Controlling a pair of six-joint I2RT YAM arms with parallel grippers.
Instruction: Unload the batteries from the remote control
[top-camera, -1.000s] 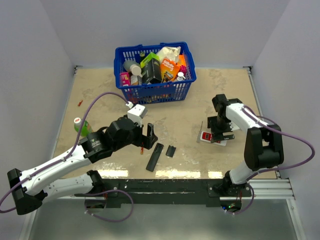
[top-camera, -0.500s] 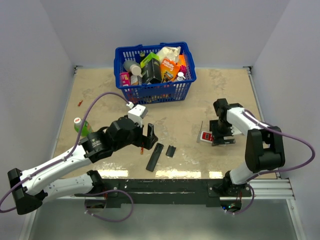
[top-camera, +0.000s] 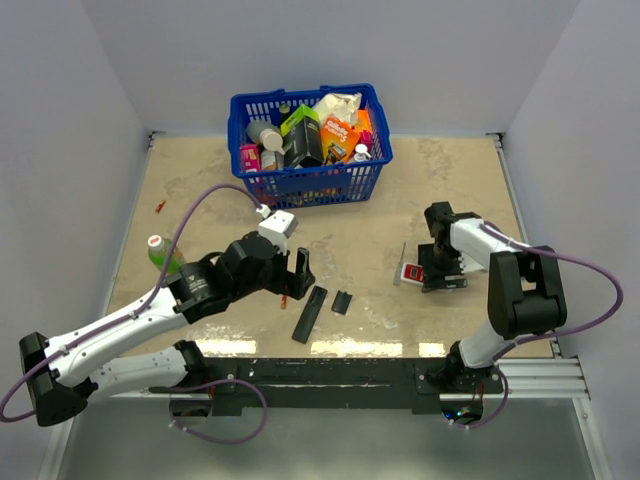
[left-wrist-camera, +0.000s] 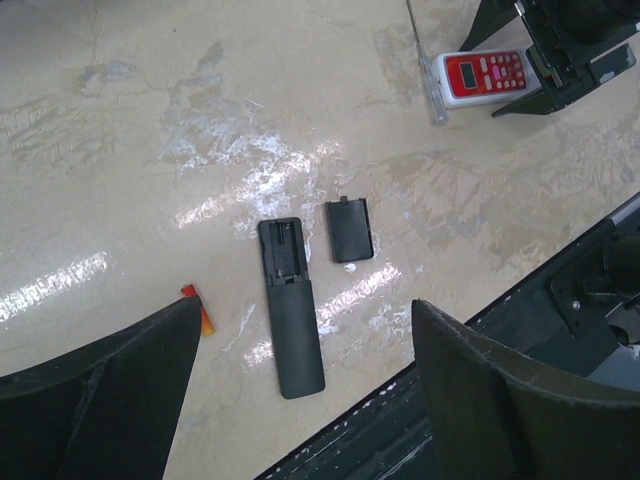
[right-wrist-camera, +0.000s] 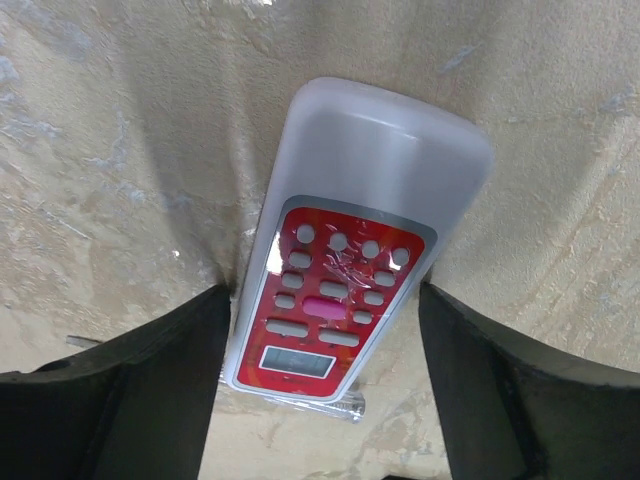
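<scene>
Left gripper (top-camera: 297, 268) released, jaws wide, hovering over the table (top-camera: 200, 190). In the left wrist view, one red battery (left-wrist-camera: 203, 318) lies on the table just beside one of its fingers (left-wrist-camera: 100, 400), at 9 o'clock of the black remote (left-wrist-camera: 290, 310). The remote is back-up with its compartment open. Cover plate (left-wrist-camera: 350, 229) lies near it at 2 o'clock, not touching. Right gripper (top-camera: 441, 272) is low over the red-faced remote (right-wrist-camera: 345, 290), fingers (right-wrist-camera: 110, 400) flanking both long edges. Can't tell if it's clamped or only alongside.
</scene>
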